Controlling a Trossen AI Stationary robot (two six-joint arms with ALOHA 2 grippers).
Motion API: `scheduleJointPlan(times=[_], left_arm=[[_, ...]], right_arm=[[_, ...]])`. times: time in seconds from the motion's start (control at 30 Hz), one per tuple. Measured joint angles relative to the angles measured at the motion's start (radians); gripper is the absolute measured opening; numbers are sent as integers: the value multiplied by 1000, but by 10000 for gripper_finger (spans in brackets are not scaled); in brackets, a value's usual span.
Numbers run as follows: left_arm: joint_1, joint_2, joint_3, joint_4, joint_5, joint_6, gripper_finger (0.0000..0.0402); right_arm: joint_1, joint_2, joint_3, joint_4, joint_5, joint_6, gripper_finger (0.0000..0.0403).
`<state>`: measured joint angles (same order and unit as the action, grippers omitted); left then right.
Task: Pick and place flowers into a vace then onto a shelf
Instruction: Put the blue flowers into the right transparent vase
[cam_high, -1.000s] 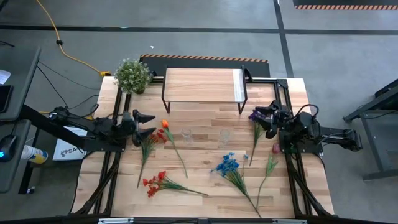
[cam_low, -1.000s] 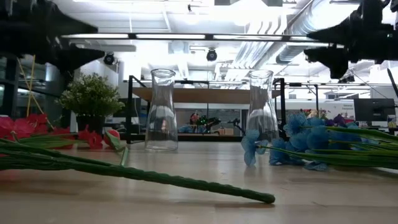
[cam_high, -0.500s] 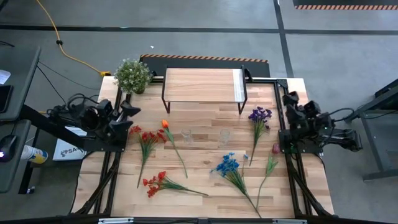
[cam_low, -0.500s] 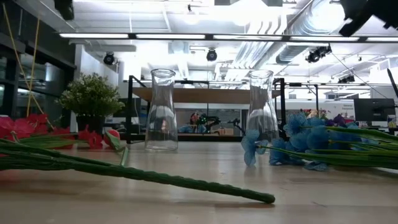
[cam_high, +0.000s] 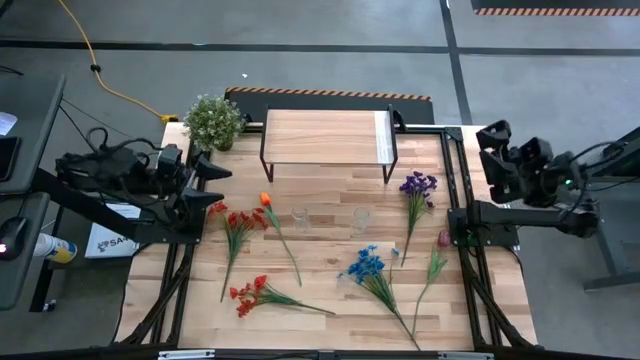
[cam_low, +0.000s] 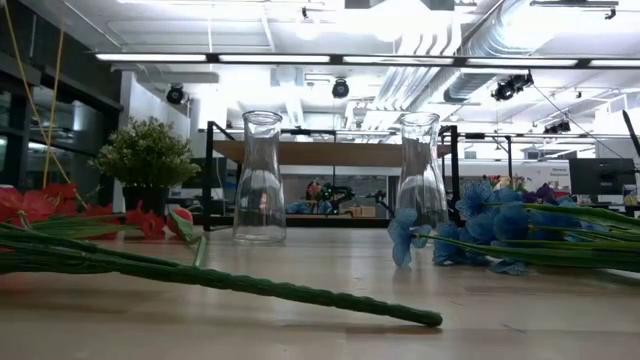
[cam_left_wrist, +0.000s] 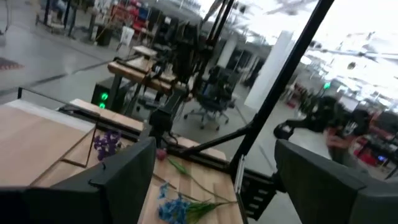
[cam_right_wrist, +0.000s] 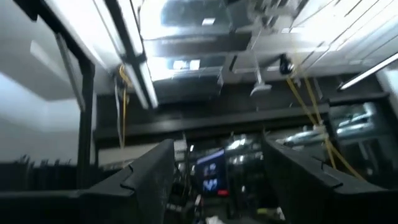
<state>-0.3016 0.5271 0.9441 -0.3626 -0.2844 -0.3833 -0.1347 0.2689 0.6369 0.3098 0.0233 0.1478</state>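
Note:
Loose flowers lie flat on the plank table: red blooms (cam_high: 236, 222), an orange one (cam_high: 265, 199), more red (cam_high: 248, 294), blue (cam_high: 364, 264), purple (cam_high: 417, 184) and a dark pink bud (cam_high: 443, 238). Two clear glass vases (cam_high: 300, 218) (cam_high: 361, 218) stand upright mid-table, also seen as vases (cam_low: 260, 178) (cam_low: 420, 172) in the low view. The shelf (cam_high: 328, 138) stands at the far edge. My left gripper (cam_high: 208, 165) hovers open at the table's left edge. My right gripper (cam_high: 492, 140) is open beyond the right edge, tipped upward. Both are out of the low view.
A bushy potted plant (cam_high: 213, 121) stands at the far left corner beside the shelf. A long green stalk (cam_low: 250, 285) crosses the near foreground of the low view, with blue blooms (cam_low: 480, 215) to its right. Bare planks lie between the vases and the shelf.
Both arms have drawn back from over the flowers. The left gripper moved toward the table's left edge and a little farther; the right gripper moved past the right edge, toward the far side, and tipped upward. Both rose out of the low view. The flowers and vases stayed put.

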Motion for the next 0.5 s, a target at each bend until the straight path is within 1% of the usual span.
scheduleJointPlan(times=[0.13, 0.27, 0.43, 0.5], left_arm=[[0, 98, 134, -106, 0, -32, 360], [0, 173, 228, -193, 6, -63, 360], [0, 222, 296, -302, 8, -130, 360], [0, 226, 307, -315, 8, -150, 360]], right_arm=[[0, 126, 160, -114, -37, 0, 236], [0, 256, 295, -210, -73, 0, 236], [0, 418, 438, -291, -117, 6, 236], [0, 473, 488, -323, -145, 6, 236]])
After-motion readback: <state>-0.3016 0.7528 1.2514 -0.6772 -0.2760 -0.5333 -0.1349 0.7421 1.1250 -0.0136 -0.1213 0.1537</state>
